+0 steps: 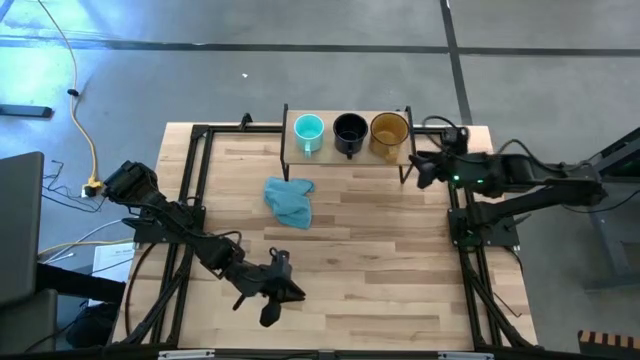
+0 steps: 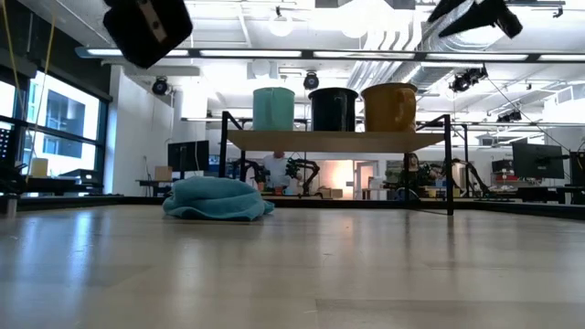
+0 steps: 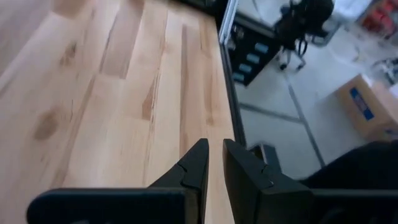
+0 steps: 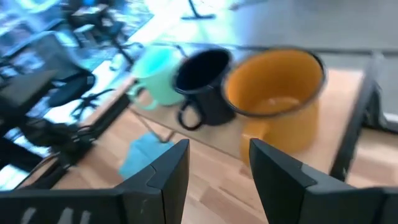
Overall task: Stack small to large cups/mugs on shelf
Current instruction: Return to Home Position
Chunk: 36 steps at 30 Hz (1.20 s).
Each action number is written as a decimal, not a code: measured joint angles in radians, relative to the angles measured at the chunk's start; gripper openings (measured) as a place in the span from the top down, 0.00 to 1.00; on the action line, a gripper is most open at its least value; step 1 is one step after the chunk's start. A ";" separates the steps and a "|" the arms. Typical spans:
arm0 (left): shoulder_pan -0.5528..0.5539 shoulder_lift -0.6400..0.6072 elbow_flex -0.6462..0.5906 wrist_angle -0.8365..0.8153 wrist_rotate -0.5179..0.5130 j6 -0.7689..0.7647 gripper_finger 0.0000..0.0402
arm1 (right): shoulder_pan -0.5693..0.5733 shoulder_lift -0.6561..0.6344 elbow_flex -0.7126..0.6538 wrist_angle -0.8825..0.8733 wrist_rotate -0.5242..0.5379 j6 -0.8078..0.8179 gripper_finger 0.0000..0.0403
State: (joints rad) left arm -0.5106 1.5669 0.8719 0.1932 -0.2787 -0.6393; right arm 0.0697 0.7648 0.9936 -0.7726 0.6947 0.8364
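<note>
Three mugs stand upright on their bases in a row on the shelf [image 1: 330, 153] [image 2: 274, 140] at the table's far edge: the turquoise mug [image 1: 308, 130] [image 2: 273, 108] [image 4: 155, 70], the black mug [image 1: 349, 131] [image 2: 334, 109] [image 4: 205, 81] and the amber mug [image 1: 389, 131] [image 2: 389, 107] [image 4: 277, 87]. My right gripper [image 1: 422, 170] [image 4: 217, 152] hovers open just off the shelf's right end, near the amber mug, touching nothing. My left gripper [image 1: 272, 296] [image 3: 215, 149] waits above the table's near part, its fingers nearly together around nothing.
A crumpled blue-teal cloth [image 1: 290, 200] [image 2: 218, 199] [image 4: 142, 154] lies on the table just in front of the shelf's left half. Black frame rails [image 1: 192, 200] run along the table's left and right sides. Bare wood stretches between the cloth and the near edge.
</note>
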 joint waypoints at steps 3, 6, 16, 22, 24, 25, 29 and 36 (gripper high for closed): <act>0.001 0.000 0.000 0.050 -0.056 0.003 0.91 | 0.024 -0.049 0.000 0.049 -0.019 -0.112 0.61; 0.001 0.000 0.000 0.118 -0.144 0.002 0.91 | 0.041 -0.093 0.000 0.079 -0.059 -0.198 0.61; 0.001 0.000 0.000 0.290 -0.474 0.014 0.91 | 0.056 -0.172 0.001 -0.102 -0.141 -0.298 0.61; 0.001 0.000 0.000 0.292 -0.594 0.025 0.91 | 0.052 -0.148 -0.040 -0.220 -0.065 -0.243 0.61; 0.001 0.000 0.000 0.292 -0.622 0.040 0.91 | 0.045 -0.136 -0.064 -0.195 -0.044 -0.262 0.61; 0.001 0.000 0.000 0.292 -0.637 0.046 0.91 | 0.038 -0.130 -0.076 -0.183 -0.037 -0.269 0.61; 0.001 0.000 0.000 0.292 -0.658 0.060 0.91 | 0.004 -0.112 -0.103 -0.138 -0.022 -0.280 0.61; 0.000 0.000 0.000 0.285 -0.648 0.071 0.91 | -0.004 -0.122 -0.103 -0.021 -0.209 -0.431 0.61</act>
State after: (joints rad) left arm -0.5110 1.5665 0.8719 0.4782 -0.9272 -0.5682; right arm 0.0662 0.6424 0.8906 -0.7934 0.4854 0.4051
